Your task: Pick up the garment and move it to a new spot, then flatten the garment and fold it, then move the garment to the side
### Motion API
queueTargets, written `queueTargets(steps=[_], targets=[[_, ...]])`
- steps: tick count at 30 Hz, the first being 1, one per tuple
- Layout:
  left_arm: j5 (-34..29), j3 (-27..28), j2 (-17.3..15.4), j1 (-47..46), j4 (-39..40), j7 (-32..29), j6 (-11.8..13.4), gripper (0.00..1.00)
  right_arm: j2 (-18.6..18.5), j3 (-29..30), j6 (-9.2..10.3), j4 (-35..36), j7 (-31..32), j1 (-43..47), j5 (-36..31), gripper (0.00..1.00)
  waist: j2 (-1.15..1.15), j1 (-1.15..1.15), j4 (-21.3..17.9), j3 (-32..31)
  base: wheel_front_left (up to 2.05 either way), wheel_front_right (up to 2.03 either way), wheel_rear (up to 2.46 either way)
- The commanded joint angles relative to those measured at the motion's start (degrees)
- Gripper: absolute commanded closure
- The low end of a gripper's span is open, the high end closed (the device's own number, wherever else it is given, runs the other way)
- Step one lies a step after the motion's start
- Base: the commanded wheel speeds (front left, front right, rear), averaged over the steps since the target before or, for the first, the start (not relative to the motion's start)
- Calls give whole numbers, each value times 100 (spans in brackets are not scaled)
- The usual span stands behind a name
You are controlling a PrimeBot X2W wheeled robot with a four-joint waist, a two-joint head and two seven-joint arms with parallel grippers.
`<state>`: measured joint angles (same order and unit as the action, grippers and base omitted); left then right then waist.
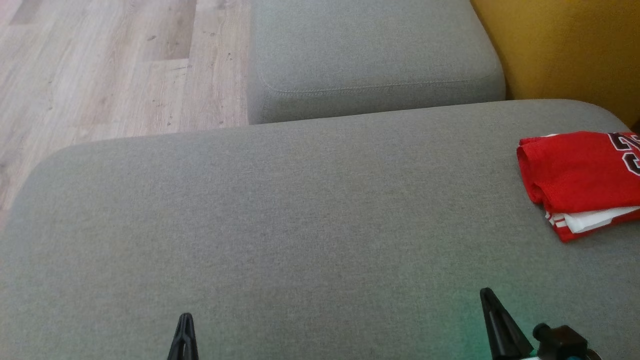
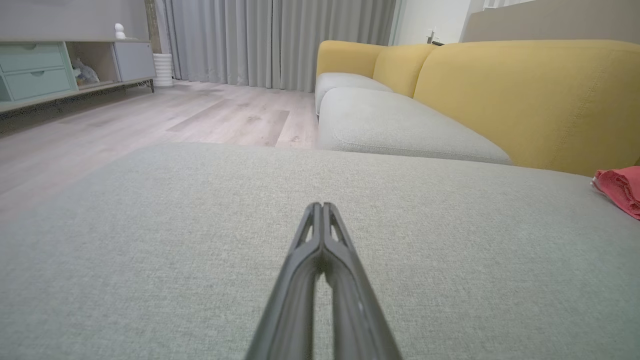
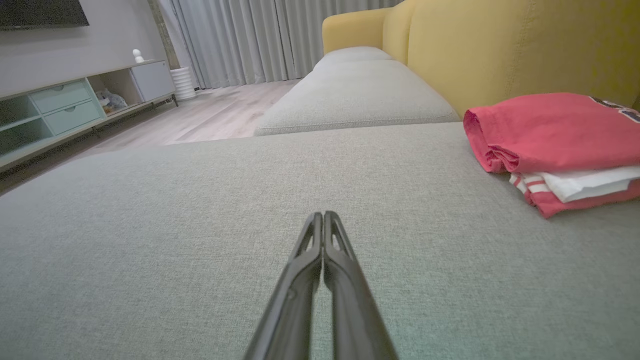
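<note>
A folded red garment with white trim and dark lettering lies at the far right of the grey cushion, close to the yellow backrest. The right wrist view has the garment at its upper right, and its edge peeks in at the right of the left wrist view. My left gripper is shut at the bottom left with nothing in it, its tips pressed together. My right gripper is shut and empty too, low at the right, well short of the garment.
A second grey seat cushion lies beyond, with the yellow backrest to the right. Wooden floor runs off to the left. A low cabinet and grey curtains stand far back.
</note>
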<state>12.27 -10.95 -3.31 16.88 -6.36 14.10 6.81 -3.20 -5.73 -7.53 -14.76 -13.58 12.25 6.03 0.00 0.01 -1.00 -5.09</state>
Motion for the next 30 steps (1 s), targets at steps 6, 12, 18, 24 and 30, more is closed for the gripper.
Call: queueTargets(steps=[6,12,18,24,30], targets=[[537,102,-45,-289,98,-101,-117,100,-50,49,0,176,90,-321,587,100,0,0,6,28,0,0,0],[967,154,-65,-404,32,-179,-193,100,-69,80,1,169,167,-404,1045,100,0,0,11,55,0,0,0],[1394,210,-83,-517,-26,-260,-267,100,-85,115,1,164,247,-484,1499,100,0,0,16,81,0,0,0],[1818,269,-100,-626,-79,-342,-338,100,-98,154,1,160,330,-564,1951,100,0,0,22,108,0,0,0],[2239,333,-113,-733,-118,-427,-408,100,-109,195,1,157,416,-644,2400,100,0,0,27,135,0,0,0]])
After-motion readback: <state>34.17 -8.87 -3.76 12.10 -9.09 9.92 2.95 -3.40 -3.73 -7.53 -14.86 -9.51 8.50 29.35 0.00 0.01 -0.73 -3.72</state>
